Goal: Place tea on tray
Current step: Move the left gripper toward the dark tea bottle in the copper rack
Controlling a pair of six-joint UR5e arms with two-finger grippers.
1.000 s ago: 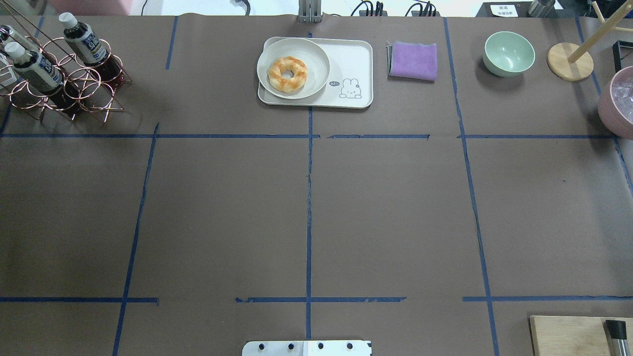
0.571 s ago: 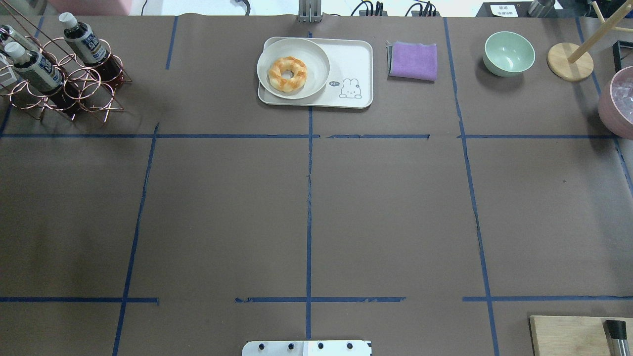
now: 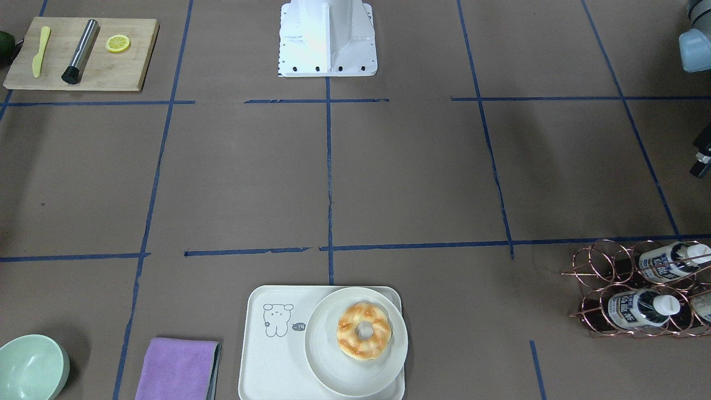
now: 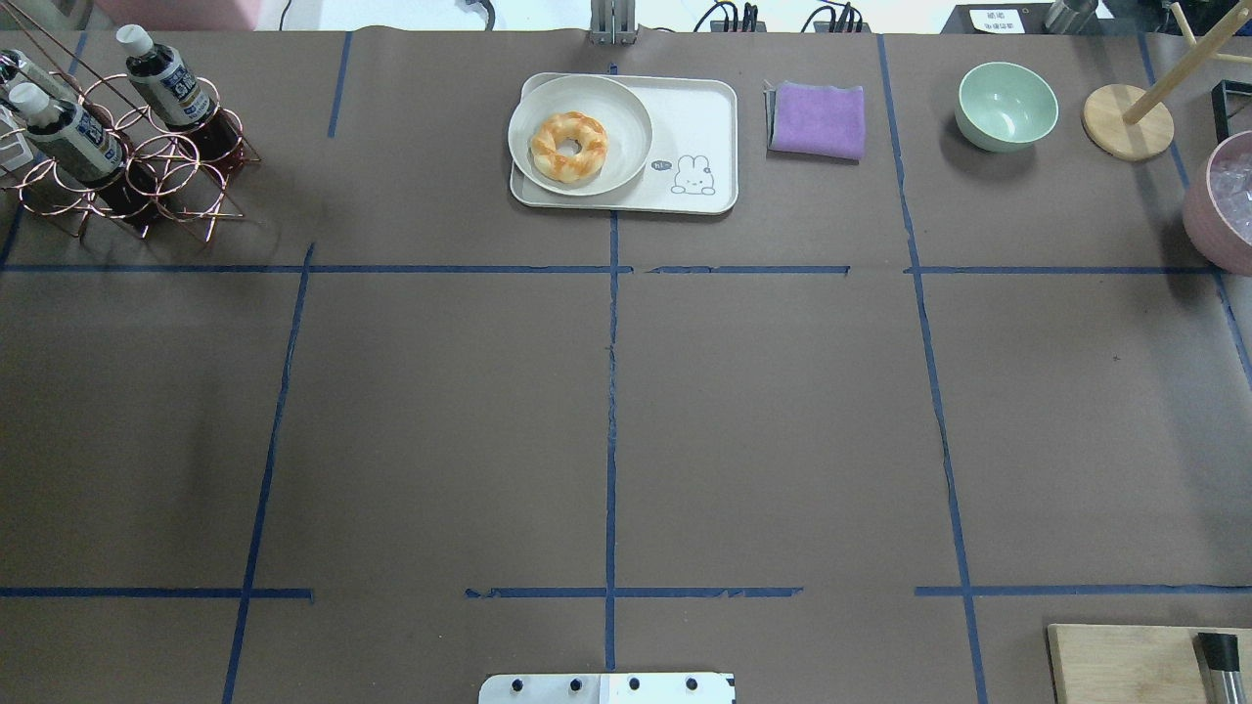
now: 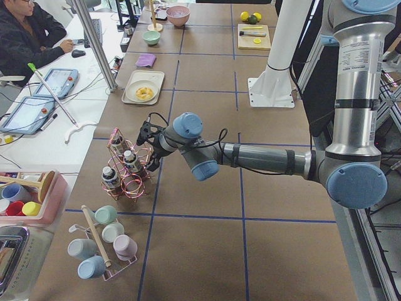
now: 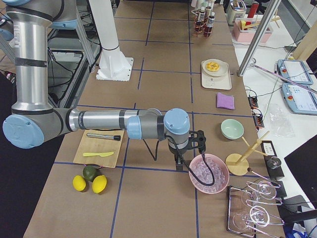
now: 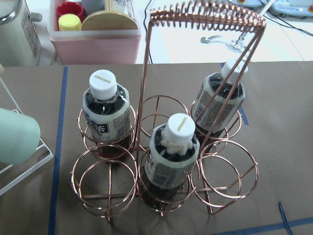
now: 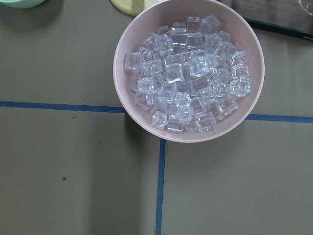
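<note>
Three tea bottles stand in a copper wire rack point(image 7: 110, 191) at the table's far left. In the left wrist view they are the left bottle point(image 7: 105, 117), the middle bottle point(image 7: 173, 154) and the right bottle point(image 7: 220, 98). Two show plainly from overhead point(image 4: 161, 83) point(image 4: 68, 137). The cream tray point(image 4: 696, 117) lies at the far middle and carries a round plate point(image 4: 626, 108) with a doughnut point(image 4: 568, 147). My left gripper point(image 5: 144, 133) hovers just by the rack; it is open. My right gripper point(image 6: 199, 141) hangs over a pink ice bowl point(image 8: 188, 73); it is open.
A purple cloth point(image 4: 817, 119) and a green bowl point(image 4: 1006, 105) lie right of the tray. A wooden stand point(image 4: 1127, 121) is at the far right. A wooden board point(image 3: 83, 53) holds a muddler and a lemon slice. A cup rack point(image 5: 103, 241) stands left of the bottle rack.
</note>
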